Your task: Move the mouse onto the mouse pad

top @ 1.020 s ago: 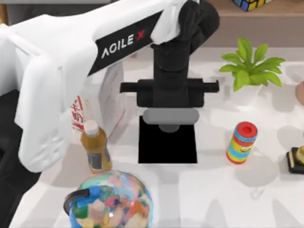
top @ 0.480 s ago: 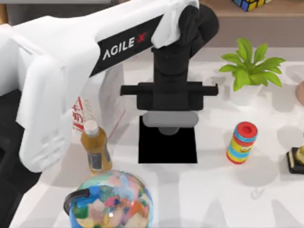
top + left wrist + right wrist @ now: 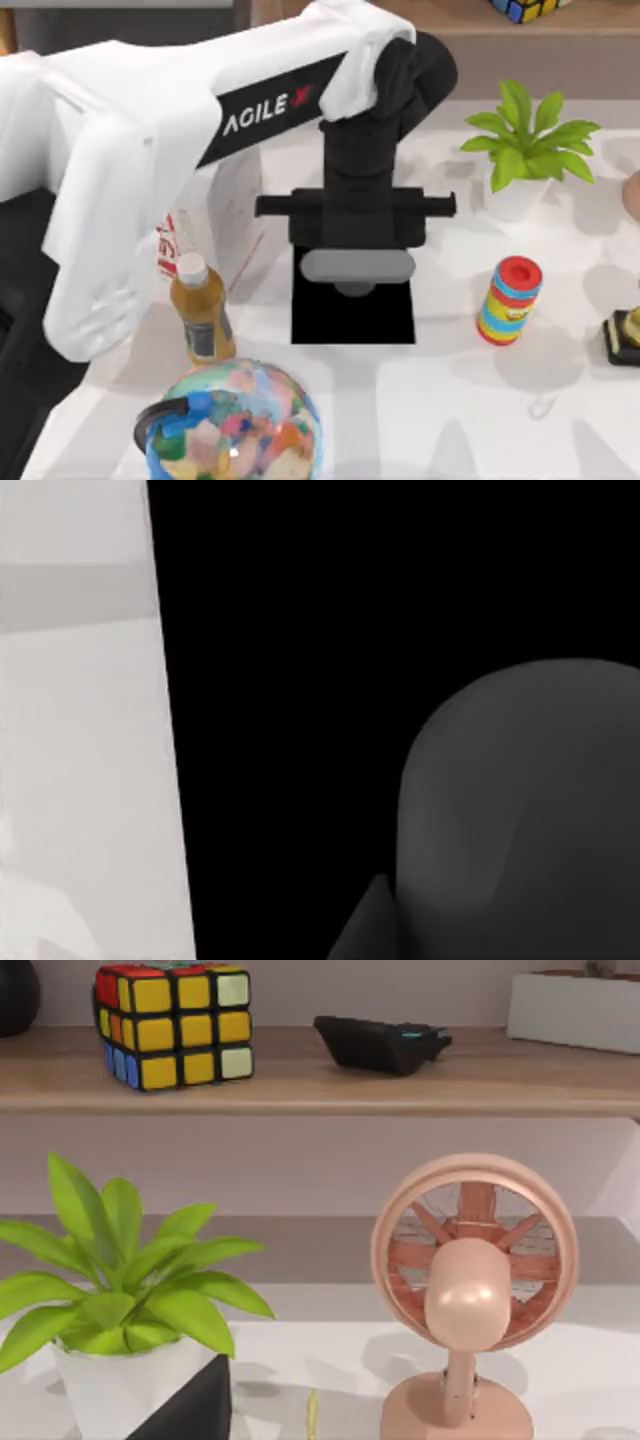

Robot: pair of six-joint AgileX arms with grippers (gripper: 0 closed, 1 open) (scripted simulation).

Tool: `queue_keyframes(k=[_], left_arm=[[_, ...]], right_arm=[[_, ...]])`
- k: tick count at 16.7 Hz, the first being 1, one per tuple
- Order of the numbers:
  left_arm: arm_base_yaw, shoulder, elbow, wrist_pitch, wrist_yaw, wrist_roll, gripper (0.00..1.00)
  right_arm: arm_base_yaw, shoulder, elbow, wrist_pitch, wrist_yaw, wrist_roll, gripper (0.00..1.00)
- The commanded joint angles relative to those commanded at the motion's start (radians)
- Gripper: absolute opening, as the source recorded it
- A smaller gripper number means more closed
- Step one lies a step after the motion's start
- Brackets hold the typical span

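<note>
Nearest the camera in the top view, a multicoloured globe (image 3: 232, 425) is sitting at the table's front edge, with a tea bottle (image 3: 201, 310) just behind it on the left and a milk carton (image 3: 215, 215) behind that. The mouse pad (image 3: 352, 315) is lying flat mid-table, its front and side edges showing bare white table (image 3: 430, 410) around them, so room is lying open in front and to the right as far as the striped cylinder (image 3: 510, 300). The left arm is reaching over the pad's far edge, and the left gripper (image 3: 356, 272) is hanging there with its body hiding the fingers; whether they are apart or together cannot be told. In the left wrist view the mouse (image 3: 520, 810) is showing as a rounded grey dome over the black mat, well inside the pad's straight edge. Farther back a potted plant (image 3: 525, 145) is standing to the right. The right wrist view is facing a pink fan (image 3: 470, 1290) and a shelf (image 3: 320, 1070).
</note>
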Motion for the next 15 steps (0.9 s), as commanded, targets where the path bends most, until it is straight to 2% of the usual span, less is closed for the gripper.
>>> queue_keyframes(k=[10,15], left_arm=[[-0.001,0.009,-0.051,0.058,-0.001,0.002,0.0],[-0.001,0.009,-0.051,0.058,-0.001,0.002,0.38]], right_arm=[[0.0,0.0,0.0,0.0,0.0,0.0,1.0],[0.0,0.0,0.0,0.0,0.0,0.0,1.0]])
